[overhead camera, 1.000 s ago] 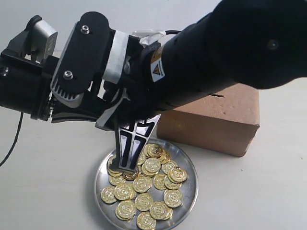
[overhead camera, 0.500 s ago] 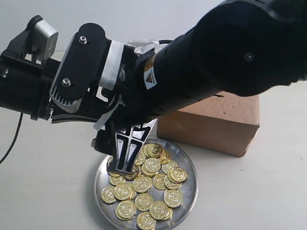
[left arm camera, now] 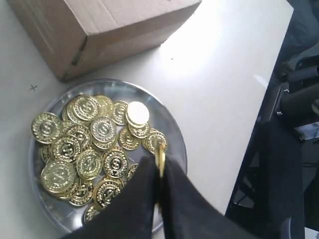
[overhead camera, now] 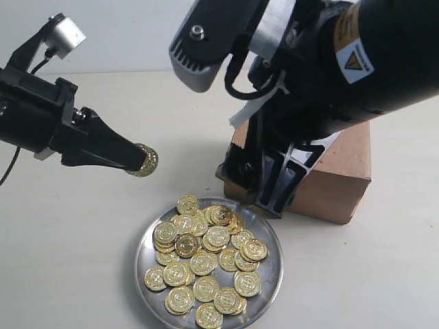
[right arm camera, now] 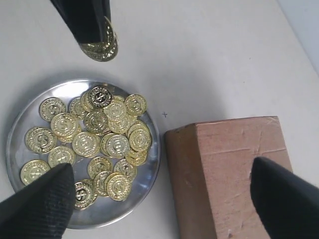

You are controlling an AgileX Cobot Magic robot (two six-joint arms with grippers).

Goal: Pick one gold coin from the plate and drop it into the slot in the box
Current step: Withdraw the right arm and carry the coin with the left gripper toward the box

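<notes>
Coin point(overhead camera: 146, 160) in left claw point(overhead camera: 136, 161)

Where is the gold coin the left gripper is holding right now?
Exterior view, left side: the coin is pinched at the tip of the left gripper, in the air up and left of the plate, well clear of the box.

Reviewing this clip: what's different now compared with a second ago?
The right gripper lifted a little and swung right; it is now open beside the box. That uncovers the left gripper, hidden before, shut on one gold coin up-left of the plate in the exterior view. Plate, box and coin pile stayed put.
</notes>
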